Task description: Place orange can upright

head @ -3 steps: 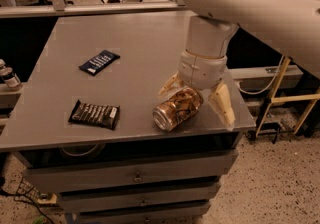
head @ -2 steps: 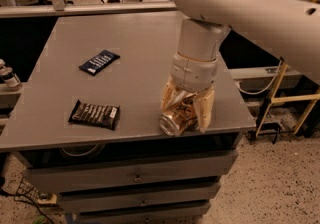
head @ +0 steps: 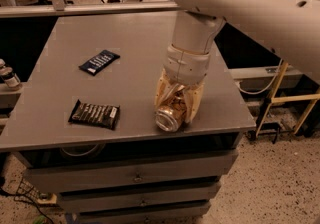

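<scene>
One arm point(head: 240, 5) points down, end effector point(head: 176, 112) closing on orange can point(head: 169, 116).

A high, near view looks down on the table point(head: 100, 33), with the tool point(head: 176, 112) near its front.

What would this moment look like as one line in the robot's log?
gripper: closing on orange can | pose: on its side, near table front edge | upright: not yet

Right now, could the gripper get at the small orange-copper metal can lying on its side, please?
Probably yes: the gripper sits over the orange-copper metal can; the flat dark-blue packet and flat black packet lie well away.
</scene>
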`<state>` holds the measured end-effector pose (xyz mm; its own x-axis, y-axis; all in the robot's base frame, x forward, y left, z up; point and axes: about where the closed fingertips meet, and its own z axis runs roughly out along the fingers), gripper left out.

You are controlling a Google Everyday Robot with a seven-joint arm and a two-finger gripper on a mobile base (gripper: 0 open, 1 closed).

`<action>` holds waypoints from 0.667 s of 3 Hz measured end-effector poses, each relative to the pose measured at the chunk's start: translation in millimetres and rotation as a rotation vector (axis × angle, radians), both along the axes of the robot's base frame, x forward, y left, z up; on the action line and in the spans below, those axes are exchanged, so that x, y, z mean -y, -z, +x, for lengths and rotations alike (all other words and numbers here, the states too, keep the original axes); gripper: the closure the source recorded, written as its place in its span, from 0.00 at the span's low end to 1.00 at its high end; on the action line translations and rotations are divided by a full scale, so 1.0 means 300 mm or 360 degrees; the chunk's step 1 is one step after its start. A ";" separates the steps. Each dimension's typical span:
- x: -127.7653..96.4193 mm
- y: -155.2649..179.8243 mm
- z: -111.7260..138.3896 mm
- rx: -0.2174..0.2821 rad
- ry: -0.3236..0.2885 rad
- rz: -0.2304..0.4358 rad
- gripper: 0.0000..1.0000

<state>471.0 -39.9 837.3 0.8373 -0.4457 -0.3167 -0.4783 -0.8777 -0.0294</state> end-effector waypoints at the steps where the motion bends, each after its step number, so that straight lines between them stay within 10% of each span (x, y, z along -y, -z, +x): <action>1: -0.044 -0.071 0.055 0.0136 -0.0105 0.0172 0.99; 2: -0.093 -0.121 0.115 0.0329 -0.0274 0.0398 1.00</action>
<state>505.4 -12.2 873.6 0.9510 -0.2230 -0.2142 -0.2858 -0.8984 -0.3336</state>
